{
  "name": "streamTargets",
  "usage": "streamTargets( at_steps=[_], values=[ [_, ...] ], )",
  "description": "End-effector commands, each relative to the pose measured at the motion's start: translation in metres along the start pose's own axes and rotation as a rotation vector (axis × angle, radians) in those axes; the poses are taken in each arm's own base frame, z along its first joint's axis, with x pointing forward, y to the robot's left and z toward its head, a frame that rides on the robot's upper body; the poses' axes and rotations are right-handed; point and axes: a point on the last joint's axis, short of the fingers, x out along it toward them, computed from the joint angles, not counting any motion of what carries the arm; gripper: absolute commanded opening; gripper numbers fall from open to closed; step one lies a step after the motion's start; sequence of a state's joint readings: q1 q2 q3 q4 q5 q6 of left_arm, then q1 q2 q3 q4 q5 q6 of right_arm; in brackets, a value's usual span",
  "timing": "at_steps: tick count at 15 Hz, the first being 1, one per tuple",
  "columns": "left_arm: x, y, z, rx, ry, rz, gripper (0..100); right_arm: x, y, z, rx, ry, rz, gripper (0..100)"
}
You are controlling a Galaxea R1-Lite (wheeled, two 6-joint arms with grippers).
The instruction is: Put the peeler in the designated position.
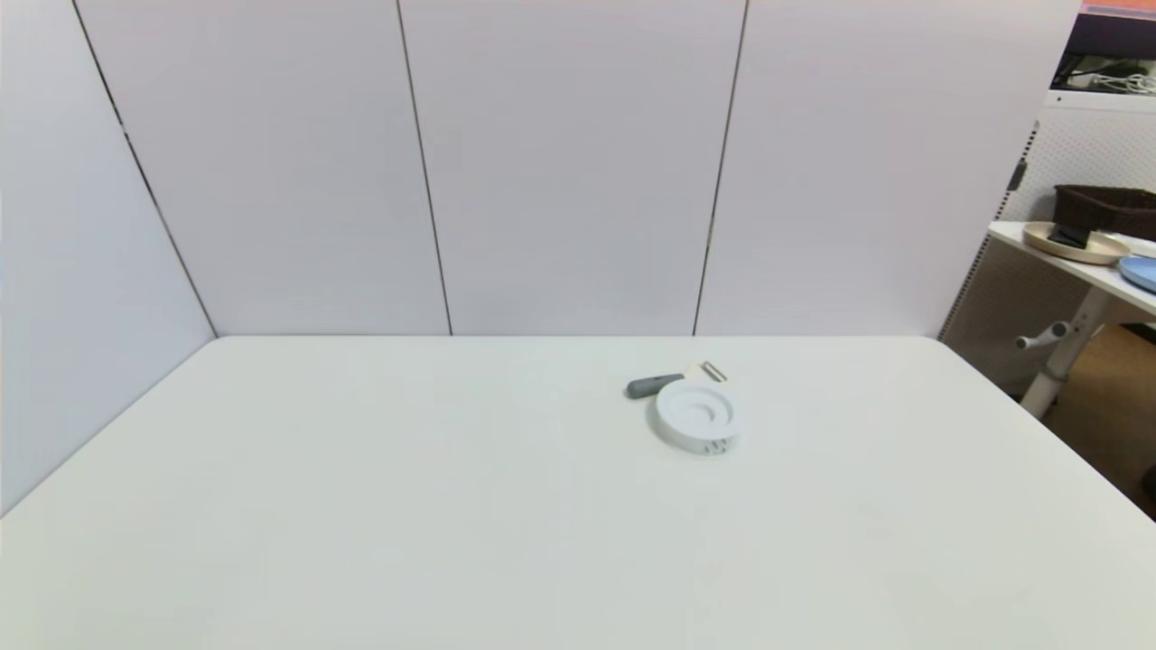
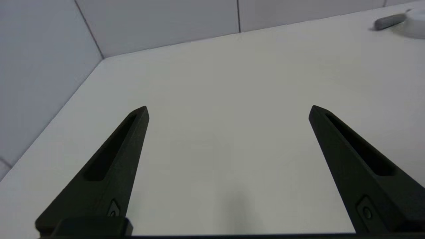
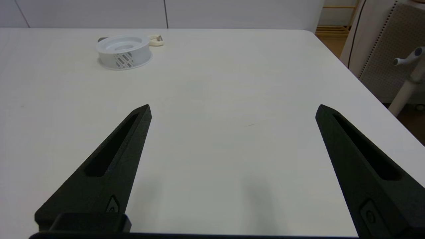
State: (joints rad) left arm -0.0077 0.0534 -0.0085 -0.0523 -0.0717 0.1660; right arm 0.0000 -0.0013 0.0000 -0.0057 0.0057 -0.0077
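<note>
We saw the peeler (image 1: pixel 673 381) lying well ahead of our right gripper (image 3: pixel 232 109), just behind the white round disc (image 1: pixel 696 415), which partly blocked it. Both grippers, the left (image 2: pixel 228 111) too, stood spread wide above the table (image 1: pixel 361 506), holding nothing.

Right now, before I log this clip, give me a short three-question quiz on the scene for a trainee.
1. True or false: the peeler lies flat on the table, just behind the white round disc.
2. Which gripper holds the peeler?
A. left gripper
B. right gripper
C. neither
3. Fill in: in the head view, the peeler's dark grey handle points toward the robot's ____ side.

Key:
1. True; its forked head shows past the disc's far rim.
2. C; both grippers are open over bare table, far from the peeler.
3. Left.
</note>
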Motion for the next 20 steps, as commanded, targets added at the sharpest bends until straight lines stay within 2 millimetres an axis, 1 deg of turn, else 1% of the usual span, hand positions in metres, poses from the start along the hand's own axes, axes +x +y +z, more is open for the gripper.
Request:
streamTargets(
  at_steps=[1,3,8,20],
  values=[
    [-0.0037,-0.0013,-0.0089,-0.015,0.013,0.022,100,0.0000,0.0000,0.0000,0.000,-0.001,0.000,100],
    [-0.0037,-0.0013,-0.0089,-0.064,0.012,0.023,100,0.0000,0.0000,0.0000,0.000,-0.001,0.000,100],
    [-0.0037,-0.0009,-0.0090,-0.114,0.014,0.041,100,0.0000,0.0000,0.0000,0.000,-0.001,0.000,100],
    [-0.0037,-0.0008,-0.0090,-0.116,0.014,0.043,100,0.0000,0.0000,0.0000,-0.008,-0.001,0.002,100]
  ],
)
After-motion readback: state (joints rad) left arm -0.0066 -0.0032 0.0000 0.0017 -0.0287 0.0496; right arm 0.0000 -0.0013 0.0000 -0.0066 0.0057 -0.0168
